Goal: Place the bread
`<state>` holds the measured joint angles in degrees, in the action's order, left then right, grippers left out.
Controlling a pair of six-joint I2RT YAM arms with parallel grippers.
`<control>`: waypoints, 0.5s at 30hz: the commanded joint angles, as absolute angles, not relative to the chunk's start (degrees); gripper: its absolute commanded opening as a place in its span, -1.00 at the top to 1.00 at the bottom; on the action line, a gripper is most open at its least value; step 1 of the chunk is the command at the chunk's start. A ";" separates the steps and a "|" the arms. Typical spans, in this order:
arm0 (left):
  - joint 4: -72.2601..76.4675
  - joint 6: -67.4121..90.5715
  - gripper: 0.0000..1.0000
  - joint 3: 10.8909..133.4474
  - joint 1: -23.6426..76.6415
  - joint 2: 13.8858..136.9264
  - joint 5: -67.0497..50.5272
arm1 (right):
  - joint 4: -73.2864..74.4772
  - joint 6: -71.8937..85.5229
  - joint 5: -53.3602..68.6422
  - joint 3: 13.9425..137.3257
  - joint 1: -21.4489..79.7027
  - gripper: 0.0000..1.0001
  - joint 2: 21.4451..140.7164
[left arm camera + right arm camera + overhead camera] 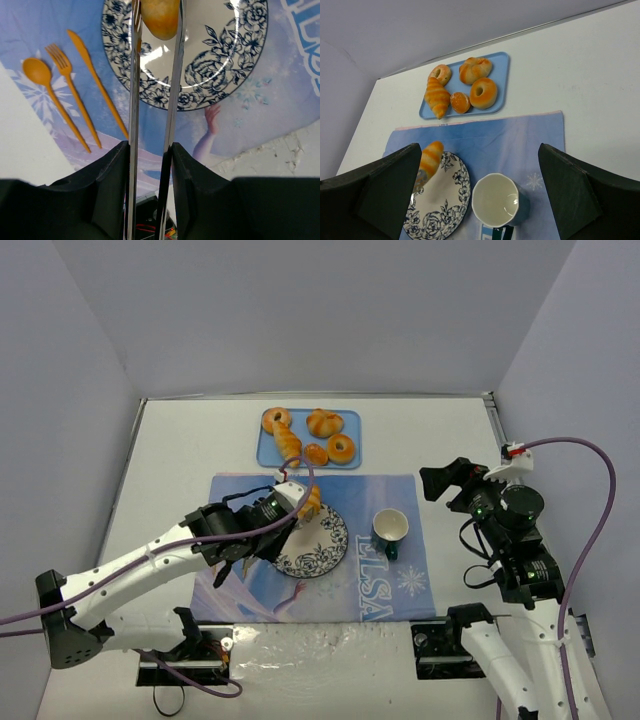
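Note:
One bread roll (308, 502) (160, 20) (431, 157) hangs tilted over the far-left part of the blue-patterned plate (325, 545) (225, 60) (447, 200), pinched between the tips of metal tongs (132, 100). My left gripper (262, 520) (148, 150) is shut on those tongs. Whether the roll touches the plate I cannot tell. A second bread roll (288, 445) (437, 97) lies on the blue tray (350, 455). At the right, my right gripper (455, 480) (477, 150) stands open and holds nothing.
The tray also carries ring doughnuts and small buns (480, 92). A white-and-green cup (390, 528) (498, 200) stands right of the plate on the blue placemat (400, 580). An orange spoon, fork and knife (65, 90) lie left of the plate.

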<state>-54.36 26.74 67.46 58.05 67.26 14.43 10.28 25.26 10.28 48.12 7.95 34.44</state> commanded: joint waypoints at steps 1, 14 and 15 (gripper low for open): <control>-48.88 31.55 0.81 66.54 61.51 67.94 14.68 | 5.71 24.35 9.41 50.45 7.91 -1.00 35.07; -42.81 33.78 0.64 62.76 62.77 71.57 12.12 | 5.63 24.01 9.66 50.10 7.92 -1.00 34.89; -42.80 33.93 0.63 62.76 62.84 71.76 12.04 | 5.63 24.09 9.62 50.10 7.96 -1.00 34.85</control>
<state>-46.52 32.18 61.68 62.18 71.48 12.13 10.26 25.13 10.26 48.12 7.96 34.44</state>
